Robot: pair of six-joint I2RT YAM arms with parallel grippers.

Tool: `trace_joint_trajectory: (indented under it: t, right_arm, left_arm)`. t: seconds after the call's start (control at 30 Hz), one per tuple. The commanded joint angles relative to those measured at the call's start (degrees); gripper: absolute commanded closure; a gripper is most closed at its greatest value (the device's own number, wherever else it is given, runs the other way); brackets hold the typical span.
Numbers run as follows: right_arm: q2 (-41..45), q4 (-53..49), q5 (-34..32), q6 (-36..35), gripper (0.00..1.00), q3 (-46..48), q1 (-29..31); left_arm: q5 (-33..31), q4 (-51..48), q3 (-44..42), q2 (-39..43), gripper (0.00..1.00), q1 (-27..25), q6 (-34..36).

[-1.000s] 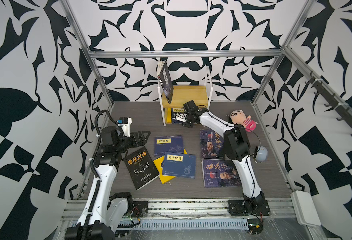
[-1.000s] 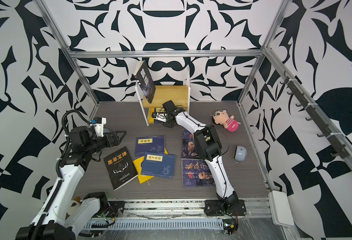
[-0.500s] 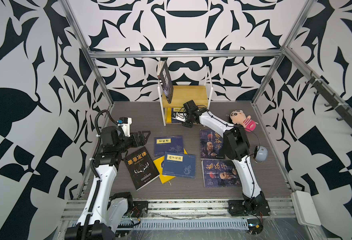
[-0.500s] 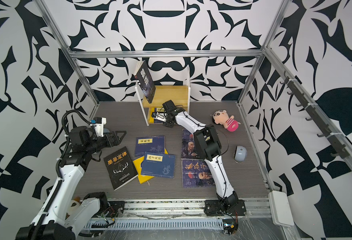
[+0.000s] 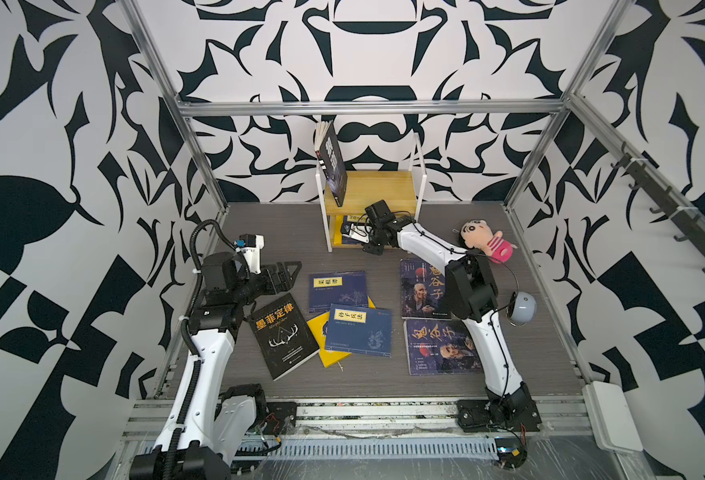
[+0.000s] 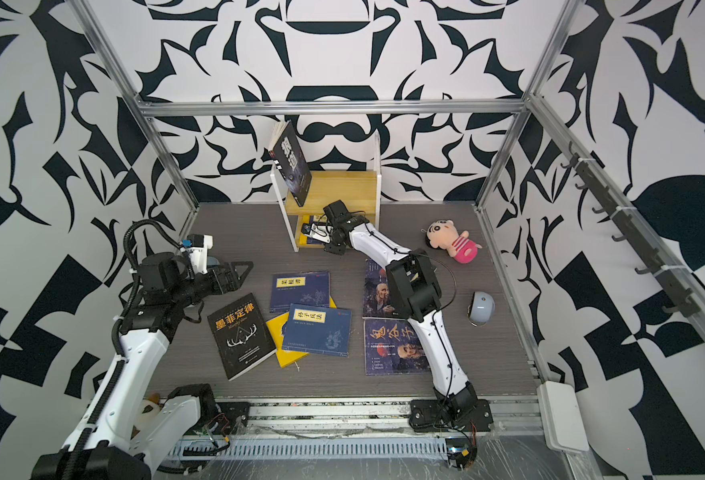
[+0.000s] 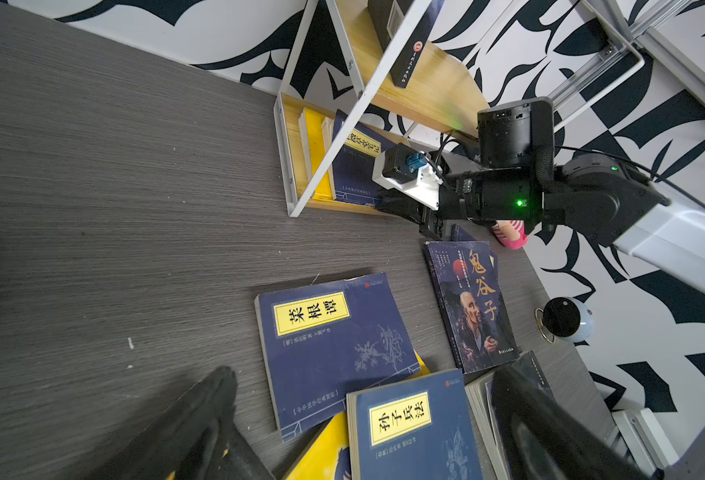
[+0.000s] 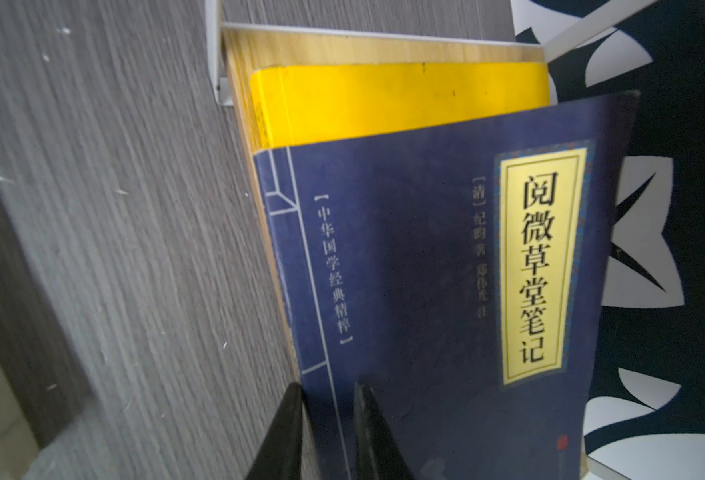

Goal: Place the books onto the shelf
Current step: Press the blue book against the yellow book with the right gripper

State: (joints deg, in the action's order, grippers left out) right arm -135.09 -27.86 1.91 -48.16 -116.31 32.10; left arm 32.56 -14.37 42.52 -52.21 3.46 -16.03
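Books are lying scattered over the grey table (image 5: 259, 224), and three are sitting on the shelf (image 5: 378, 183), which is standing at twelve o'clock against the back wall. On its upper board a dark book (image 5: 334, 166) is leaning upright against the frame on the eleven o'clock side. On the lower board a yellow book (image 8: 384, 99) and a shelved navy book (image 8: 425, 291) are standing side by side, the navy one tilting a little.

The right gripper (image 8: 328, 388) is reaching into the lower tier from the five o'clock side. Its two fingers (image 8: 290, 419) are pressing against the spine corner of the shelved navy book, one at the spine edge and one at the front cover, with only a narrow gap between them.

The left gripper (image 5: 290, 274) is hanging above the table at nine o'clock, jaws spread wide and gripping nothing, well apart from the shelf.

Near the centre an antler book (image 5: 284, 334) is lying flat toward seven o'clock. Just beside it a yellow-covered book (image 5: 317, 332) is peeking out from under the near navy book (image 5: 359, 330), whose corner is overlapping the far navy book (image 5: 338, 291). Toward four o'clock the far portrait book (image 5: 421, 291) and the near portrait book (image 5: 438, 349) are lying flat, with the right arm passing above them. A pink-striped doll (image 5: 488, 243) is lying at two o'clock, and a round grey gadget (image 5: 521, 309) is resting at three o'clock.
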Motion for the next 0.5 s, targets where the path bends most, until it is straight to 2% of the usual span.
trace_joint_trajectory:
  t: [0.0, 0.3, 0.47]
  right_arm:
    - [-0.26, 0.1, 2.25, 1.45, 0.81, -1.57, 0.69]
    - [-0.52, 0.25, 2.14, 0.48, 0.82, -1.02, 1.15]
    - [0.97, 0.54, 1.78, 0.09, 0.86, -0.69, 1.06]
  left_arm:
    - [0.56, 0.53, 0.15, 0.53, 0.01, 0.05, 0.61]
    - [0.36, 0.48, 0.11, 0.53, 0.01, 0.05, 0.65]
    - [0.37, 0.48, 0.23, 0.44, 0.0, 0.12, 0.69]
